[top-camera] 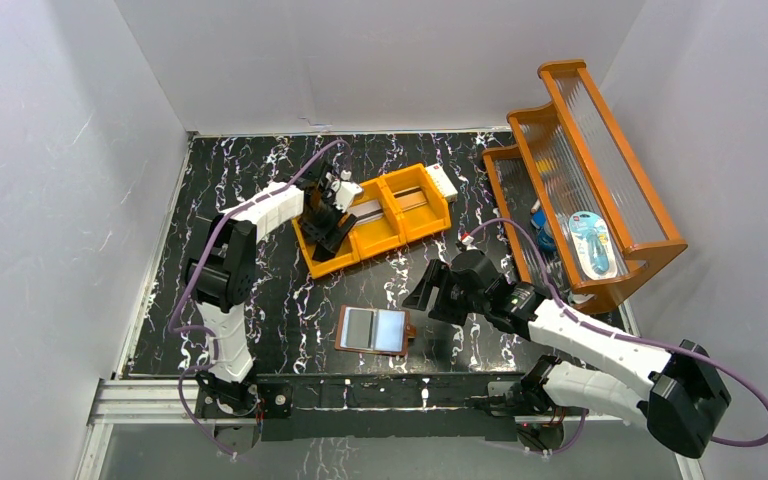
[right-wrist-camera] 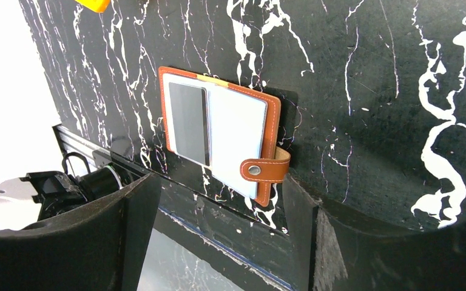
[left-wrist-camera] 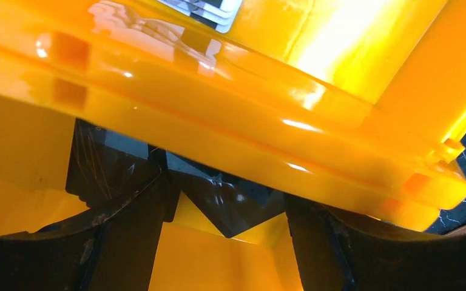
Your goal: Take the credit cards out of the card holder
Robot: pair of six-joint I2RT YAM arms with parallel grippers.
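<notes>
The left gripper (top-camera: 326, 228), jaws apart, is down in the left compartment of the orange tray (top-camera: 390, 248), toward the near edge. A black card (left-wrist-camera: 230, 203) between its fingers is mostly hidden. The card holder (top-camera: 373, 330) lies open by the middle of the near edge, long axis left-right, snap tab (top-camera: 411, 330) pointing right. The right gripper (top-camera: 430, 292), jaws wide, hovers just right of it.

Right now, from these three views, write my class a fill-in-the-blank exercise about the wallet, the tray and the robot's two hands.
1. The wallet lies ____ on the table, inner faces up.
2. The left hand reaches into the ____ tray.
3. The right hand, beside the wallet, holds ____.

Missing words: open; orange; nothing.
</notes>
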